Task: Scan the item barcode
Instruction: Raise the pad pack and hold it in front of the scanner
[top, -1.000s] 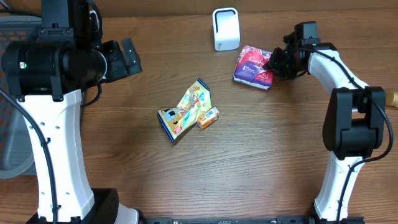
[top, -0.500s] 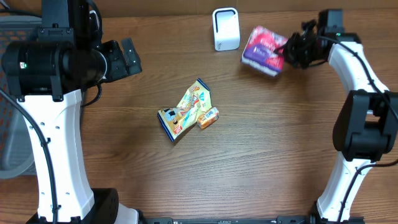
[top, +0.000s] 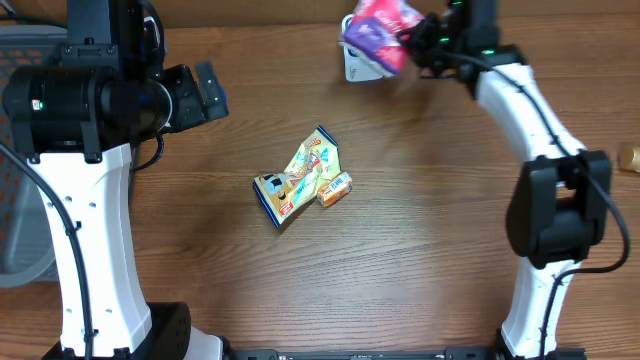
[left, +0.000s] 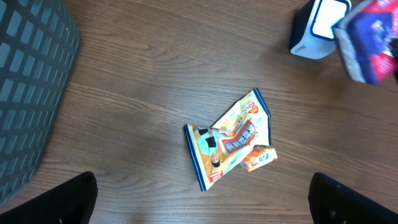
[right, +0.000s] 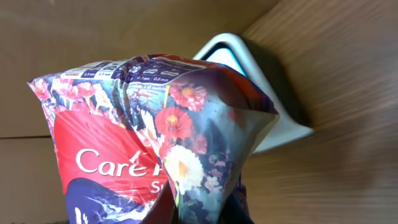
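Observed right arm stretched from the lower right up to the top centre of the overhead frame. Found right gripper (top: 418, 35) clamped on the floral tissue packet (top: 378, 22), raised off the surface (top: 420, 250) and overlapping the white scanner (top: 360, 66). Judged the packet's long axis roughly left-right, free end pointing left. Found left gripper (top: 207, 90) at upper left, jaws wide apart, holding nothing. Compared with a second ago: located packet then lying on the surface right of the scanner, arm reaching further right.
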